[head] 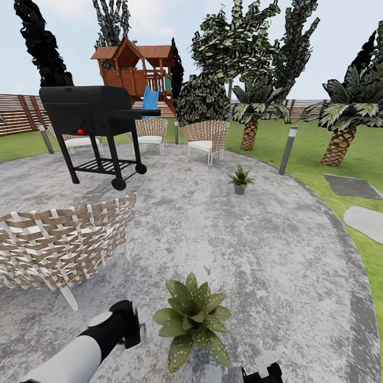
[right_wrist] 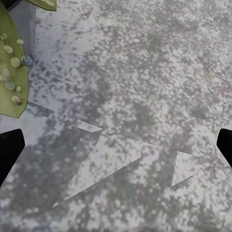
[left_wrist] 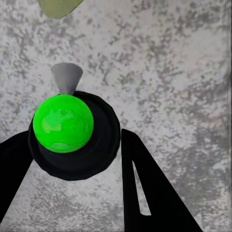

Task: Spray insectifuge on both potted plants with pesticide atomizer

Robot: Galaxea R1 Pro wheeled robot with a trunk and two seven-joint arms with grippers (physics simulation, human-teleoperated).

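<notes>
Atomizer sits pinched in our left gripper; it looks light and slick, so we squeeze its middle. Right gripper gapes, holding nothing.

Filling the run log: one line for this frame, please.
left gripper: shut on pesticide atomizer | near potted plant: whitish specks on leaves | far potted plant: on patio | right gripper: open

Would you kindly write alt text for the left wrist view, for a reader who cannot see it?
Seen end-on, the pesticide atomizer, dark with a bright green round face and a grey nozzle, sits between the black fingers of the left hand. Below lies the speckled grey stone patio, with a leaf tip at one edge.
</notes>
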